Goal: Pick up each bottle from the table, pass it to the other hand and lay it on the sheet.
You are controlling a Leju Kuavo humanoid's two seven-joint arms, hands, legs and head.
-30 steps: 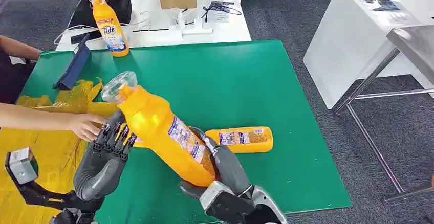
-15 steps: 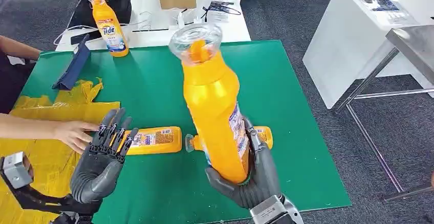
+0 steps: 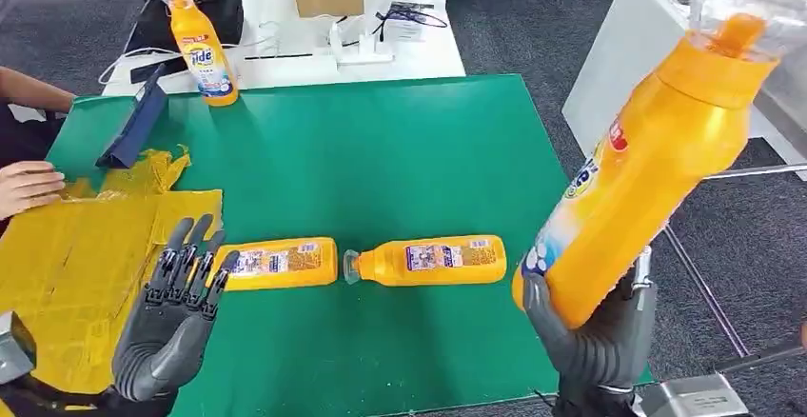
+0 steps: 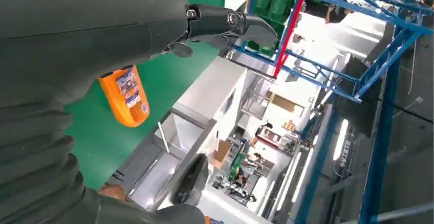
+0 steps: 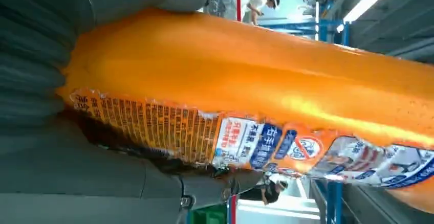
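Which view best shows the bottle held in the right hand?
Head view: the held bottle shows whole, cap to base, tilted, gripped at its base by the right hand. The right wrist view shows just its side and label close up.

Dark grey left hand [image 3: 169, 327] with black segmented fingers; right hand [image 3: 592, 346] matching (silver wrist bracket).
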